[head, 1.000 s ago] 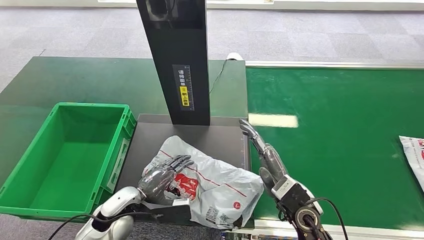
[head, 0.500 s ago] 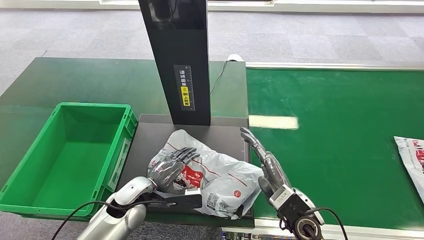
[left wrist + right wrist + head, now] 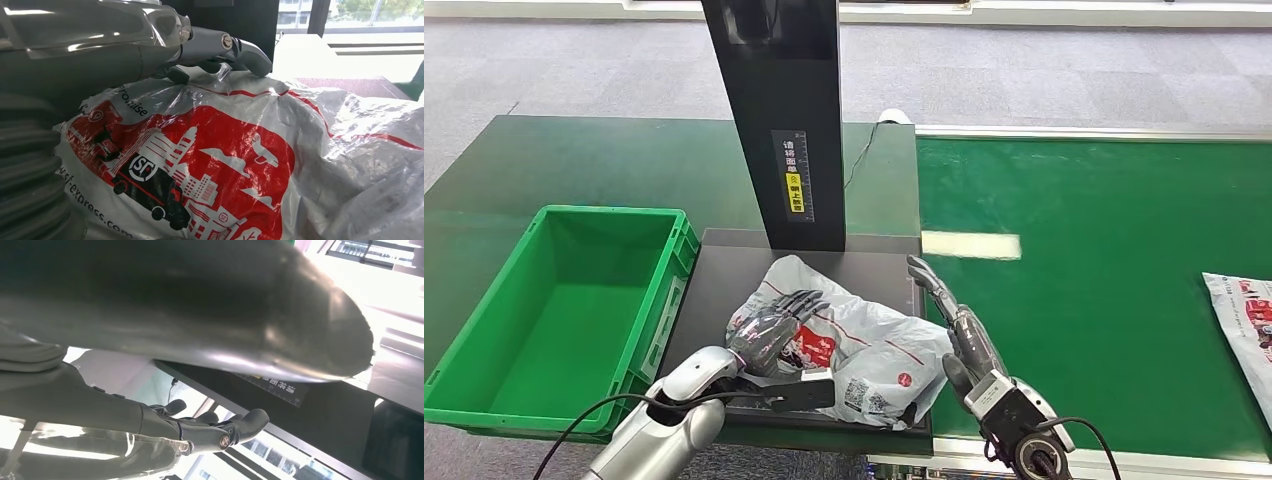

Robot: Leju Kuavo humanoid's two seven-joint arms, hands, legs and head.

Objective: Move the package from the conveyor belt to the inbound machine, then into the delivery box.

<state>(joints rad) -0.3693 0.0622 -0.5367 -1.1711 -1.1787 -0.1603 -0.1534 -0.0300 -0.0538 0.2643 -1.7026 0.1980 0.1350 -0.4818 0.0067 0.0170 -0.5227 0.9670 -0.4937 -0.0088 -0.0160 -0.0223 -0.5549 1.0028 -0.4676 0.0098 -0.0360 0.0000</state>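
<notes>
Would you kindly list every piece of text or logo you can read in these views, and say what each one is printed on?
"SF" logo: on the truck drawn in the red artwork of the package.
"sf-express.com": along the package's edge, beside the left hand.
"Promise": partly cut off, on the package.
Black and yellow label on the inbound machine: characters too small to read.
Barcode label on the package, head view: unreadable.
Second package on the conveyor belt: print blurred.

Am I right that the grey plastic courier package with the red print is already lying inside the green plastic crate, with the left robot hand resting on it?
Not quite: the grey plastic courier package lies on the dark scanner platform beside the green plastic crate, as the head view shows. The left robot hand does rest on it.
</notes>
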